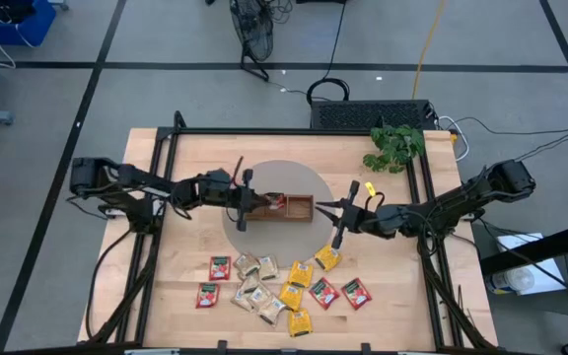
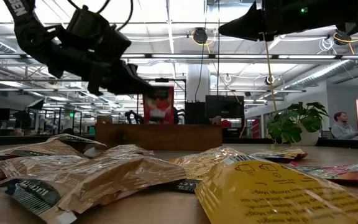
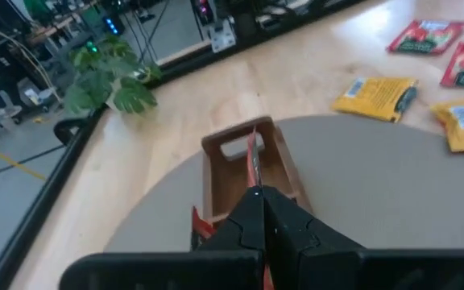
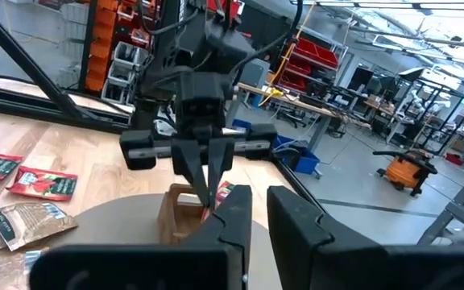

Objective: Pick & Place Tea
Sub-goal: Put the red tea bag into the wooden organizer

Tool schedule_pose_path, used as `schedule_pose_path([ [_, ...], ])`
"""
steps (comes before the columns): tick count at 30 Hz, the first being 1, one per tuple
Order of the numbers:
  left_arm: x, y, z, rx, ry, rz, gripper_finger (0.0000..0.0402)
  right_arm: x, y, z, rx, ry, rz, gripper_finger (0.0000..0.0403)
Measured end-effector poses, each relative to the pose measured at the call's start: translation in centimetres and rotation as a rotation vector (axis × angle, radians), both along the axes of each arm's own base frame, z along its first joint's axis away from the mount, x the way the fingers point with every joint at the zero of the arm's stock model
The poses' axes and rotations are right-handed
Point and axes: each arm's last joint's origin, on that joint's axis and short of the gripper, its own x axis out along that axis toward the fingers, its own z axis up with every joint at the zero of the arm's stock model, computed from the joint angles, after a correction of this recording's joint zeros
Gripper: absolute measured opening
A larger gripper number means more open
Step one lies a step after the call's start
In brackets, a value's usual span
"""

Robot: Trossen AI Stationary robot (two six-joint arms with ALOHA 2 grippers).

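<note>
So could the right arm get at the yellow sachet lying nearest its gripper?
Probably yes: the yellow sachet lies bare on the table just below the right gripper, nothing over it, and the left gripper is busy at the tray.

We're in a big open-plan robotics lab: long white ceiling light strips [image 2: 166, 56] overhead, rows of dark computer monitors [image 2: 224, 106], red storage bins on racks [image 4: 312, 60], an orange shop vacuum [image 4: 407, 171], and a person seated at a desk [image 2: 342, 126].
</note>
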Motion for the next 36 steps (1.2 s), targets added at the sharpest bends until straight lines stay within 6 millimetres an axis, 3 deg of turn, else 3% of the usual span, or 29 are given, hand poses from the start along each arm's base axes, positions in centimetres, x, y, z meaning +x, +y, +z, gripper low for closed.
schedule_pose_path([
  [15,0.5,1.3,-2.8,-0.036,0.075,0.053,0.0003,0.0,0.0,0.0,-0.001,0.000,0.000,0.0025],
  [24,0.5,1.6,-2.5,0.003,0.056,0.154,0.0023,0.0,0.0,0.0,-0.002,0.000,0.000,0.0023],
  [36,0.7,1.3,-2.0,0.012,0.014,0.147,0.0056,0.0,0.0,-0.4,-0.008,0.037,0.002,0.0023],
])
